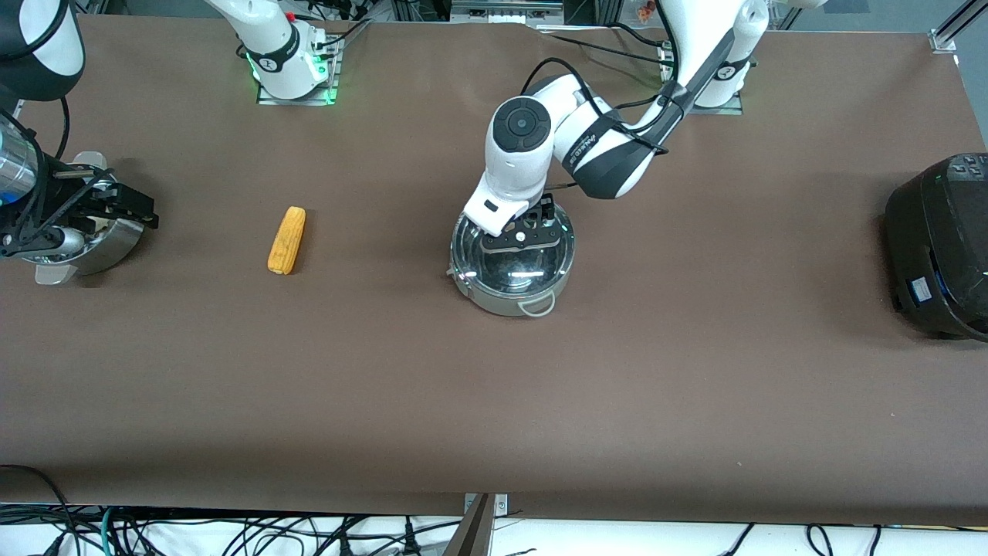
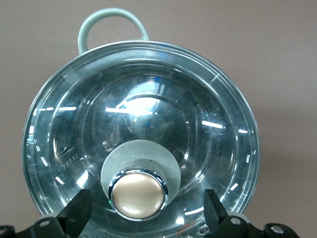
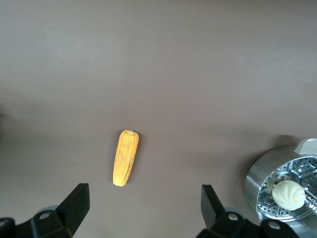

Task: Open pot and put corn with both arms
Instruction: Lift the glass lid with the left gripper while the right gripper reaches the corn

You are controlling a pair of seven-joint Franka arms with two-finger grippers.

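Desk (image 1: 494,401): brown surface carrying everything listed here.
Black cooker (image 1: 940,245): against the edge at the left arm's end of the desk.
Pot (image 1: 512,261): pale grey-green, near the middle of the desk, a loop handle turned toward the front camera's edge; clear glass lid (image 2: 141,131) seated on it, metal knob (image 2: 137,193) on top.
Steamer pot (image 3: 285,191): by the edge at the right arm's end, perforated insert holding a white bun (image 3: 289,193).
Left hand (image 1: 523,238): low over the pot's lid; fingers (image 2: 78,214) spread apart, one on each side of the knob, not clamped on it.
Right hand (image 1: 116,205): above the steamer pot; fingers (image 3: 75,202) apart, gripping nothing.
Corn (image 1: 287,239): lying flat on bare desk between the steamer pot and the pot, well apart from both, nothing touching it.
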